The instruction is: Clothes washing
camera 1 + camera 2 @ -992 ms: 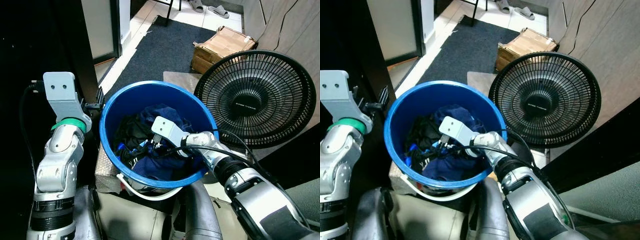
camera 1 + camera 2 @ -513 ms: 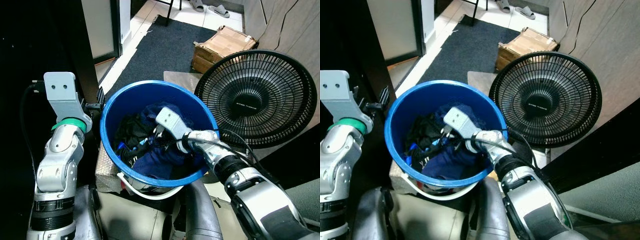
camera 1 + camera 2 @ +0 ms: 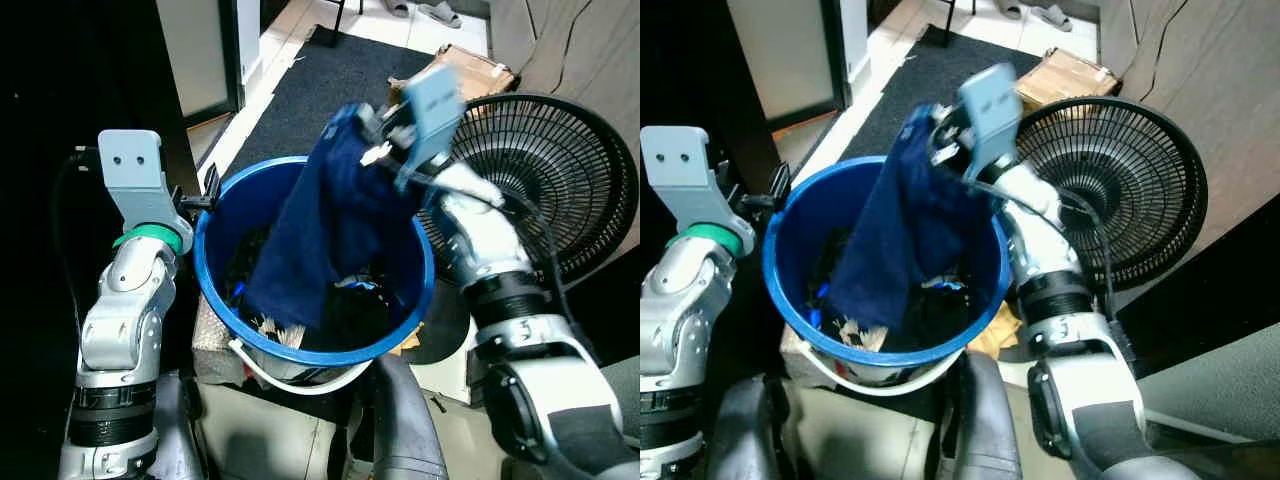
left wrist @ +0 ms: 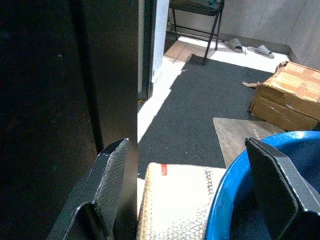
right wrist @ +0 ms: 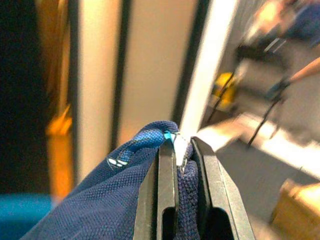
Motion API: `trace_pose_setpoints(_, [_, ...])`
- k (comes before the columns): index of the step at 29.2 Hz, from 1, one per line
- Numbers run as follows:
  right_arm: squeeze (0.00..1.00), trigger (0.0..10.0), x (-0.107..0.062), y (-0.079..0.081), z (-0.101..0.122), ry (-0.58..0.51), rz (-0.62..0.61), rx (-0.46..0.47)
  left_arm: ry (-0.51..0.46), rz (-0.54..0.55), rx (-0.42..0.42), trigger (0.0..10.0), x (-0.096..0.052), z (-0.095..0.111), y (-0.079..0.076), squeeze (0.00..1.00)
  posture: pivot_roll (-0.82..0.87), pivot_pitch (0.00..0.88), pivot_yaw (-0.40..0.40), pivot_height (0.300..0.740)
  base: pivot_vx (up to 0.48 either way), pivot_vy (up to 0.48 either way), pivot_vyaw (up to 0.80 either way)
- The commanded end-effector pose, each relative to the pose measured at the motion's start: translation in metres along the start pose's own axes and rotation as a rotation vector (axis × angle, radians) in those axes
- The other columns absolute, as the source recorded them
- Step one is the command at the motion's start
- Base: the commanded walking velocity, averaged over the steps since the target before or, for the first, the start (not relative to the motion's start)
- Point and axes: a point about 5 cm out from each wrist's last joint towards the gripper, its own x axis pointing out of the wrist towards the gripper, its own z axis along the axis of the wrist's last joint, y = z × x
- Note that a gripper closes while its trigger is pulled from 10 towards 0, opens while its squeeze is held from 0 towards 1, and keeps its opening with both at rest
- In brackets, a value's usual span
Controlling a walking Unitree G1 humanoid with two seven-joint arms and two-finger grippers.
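Your right gripper [image 3: 372,128] is up above the far rim of the blue bucket [image 3: 212,290], and its two black fingers [image 5: 167,195] are clamped on a fold of a navy garment [image 3: 320,225]. In the right wrist view you see the dark blue knit pinched between them, with a small white tag and a lighter blue patch at the pinch. The garment hangs from the grip down into the bucket, its lower end draped over the other clothes [image 3: 355,300] lying inside (dark items, hard to tell apart). The bucket sits on a pale patterned surface [image 4: 175,205].

Your left gripper [image 4: 187,190] is at the bucket's left side, beside the rim. In the left wrist view its fingers stand wide apart with nothing between them; one is over the bucket's blue edge, the other next to a dark panel [image 4: 65,100].

To the right of the bucket stands a black fan [image 3: 560,180], close behind your right arm. Beyond it you have a cardboard box [image 3: 475,70] on a dark mat [image 3: 310,95], and slippers [image 4: 250,48] on the tiled floor farther off
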Motion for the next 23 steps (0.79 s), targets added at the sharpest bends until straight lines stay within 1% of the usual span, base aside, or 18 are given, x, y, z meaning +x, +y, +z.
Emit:
trace_pose_setpoints(1, [0.00,10.0,0.001,-0.012,0.024,-0.111,-0.058,-0.014,0.015,-0.018,-0.008,10.0,0.001,-0.003,-0.004,0.00,0.02,0.117,-0.040,0.450,0.000,0.000,0.00])
trace_pose_setpoints(2, [0.00,10.0,0.001,-0.017,0.034,-0.149,-0.085,-0.026,0.013,-0.021,-0.008,10.0,0.001,-0.002,-0.004,0.00,0.02,0.116,-0.039,0.450,0.000,0.000,0.00])
trace_pose_setpoints(5, [0.00,10.0,-0.001,-0.023,0.042,-0.179,-0.117,-0.059,0.010,-0.024,-0.008,10.0,0.001,0.000,-0.005,0.00,0.02,0.111,-0.035,0.450,0.000,0.000,0.00])
trace_pose_setpoints(7, [0.00,10.0,-0.020,-0.045,0.053,-0.199,-0.226,-0.169,-0.025,-0.049,0.022,10.0,0.001,0.010,-0.006,0.00,0.02,0.098,-0.017,0.450,0.000,0.000,0.00])
trace_pose_setpoints(8, [0.00,10.0,-0.020,-0.045,0.053,-0.199,-0.226,-0.169,-0.025,-0.049,0.022,10.0,0.001,0.010,-0.006,0.00,0.02,0.098,-0.017,0.450,0.000,0.000,0.00])
trace_pose_setpoints(9, [0.00,10.0,-0.028,-0.052,0.055,-0.197,-0.264,-0.208,-0.037,-0.059,0.033,10.0,0.001,0.014,-0.007,0.00,0.02,0.096,-0.015,0.450,0.000,0.000,0.00])
trace_pose_setpoints(10, [0.00,10.0,-0.028,-0.052,0.055,-0.197,-0.264,-0.208,-0.037,-0.059,0.033,10.0,0.001,0.014,-0.007,0.00,0.02,0.096,-0.015,0.450,0.000,0.000,0.00])
trace_pose_setpoints(12, [0.00,10.0,-0.054,-0.067,0.043,-0.132,-0.365,-0.234,-0.077,-0.082,0.050,10.0,0.004,0.025,-0.010,0.00,0.02,0.085,-0.004,0.450,0.000,0.000,0.00])
trace_pose_setpoints(13, [0.00,10.0,-0.054,-0.067,0.043,-0.132,-0.365,-0.234,-0.077,-0.082,0.050,10.0,0.004,0.025,-0.010,0.00,0.02,0.085,-0.004,0.450,0.000,0.000,0.00])
trace_pose_setpoints(15, [0.00,10.0,-0.066,-0.070,0.037,-0.103,-0.402,-0.230,-0.095,-0.086,0.047,10.0,0.005,0.031,-0.010,0.00,0.02,0.081,-0.002,0.450,0.000,0.000,0.00])
trace_pose_setpoints(16, [0.00,10.0,-0.073,-0.071,0.031,-0.087,-0.424,-0.207,-0.110,-0.088,0.043,10.0,0.006,0.036,-0.011,0.00,0.02,0.080,0.002,0.450,0.000,0.000,0.00])
trace_pose_setpoints(17, [0.00,10.0,-0.073,-0.071,0.031,-0.087,-0.424,-0.207,-0.110,-0.088,0.043,10.0,0.006,0.036,-0.011,0.00,0.02,0.080,0.002,0.450,0.000,0.000,0.00])
trace_pose_setpoints(18, [0.00,10.0,-0.079,-0.071,0.027,-0.076,-0.440,-0.191,-0.121,-0.089,0.040,10.0,0.007,0.040,-0.011,0.00,0.02,0.080,0.002,0.450,0.000,0.000,0.00])
trace_pose_setpoints(19, [0.00,10.0,-0.085,-0.070,0.023,-0.078,-0.451,-0.139,-0.131,-0.094,0.040,10.0,0.007,0.043,-0.012,0.00,0.02,0.077,0.006,0.450,0.000,0.000,0.00])
trace_pose_setpoints(20, [0.00,10.0,-0.085,-0.070,0.023,-0.078,-0.451,-0.139,-0.131,-0.094,0.040,10.0,0.007,0.043,-0.012,0.00,0.02,0.077,0.006,0.450,0.000,0.000,0.00])
trace_pose_setpoints(21, [0.00,10.0,-0.089,-0.069,0.020,-0.080,-0.465,-0.090,-0.138,-0.099,0.041,10.0,0.007,0.045,-0.012,0.00,0.02,0.076,0.011,0.450,0.000,0.000,0.00])
trace_pose_setpoints(22, [0.00,10.0,-0.089,-0.069,0.020,-0.080,-0.465,-0.090,-0.138,-0.099,0.041,10.0,0.007,0.045,-0.012,0.00,0.02,0.076,0.011,0.450,0.000,0.000,0.00])
trace_pose_setpoints(23, [0.00,10.0,-0.092,-0.068,0.018,-0.084,-0.473,-0.060,-0.141,-0.101,0.042,10.0,0.007,0.046,-0.012,0.00,0.02,0.076,0.011,0.450,0.000,0.000,0.00])
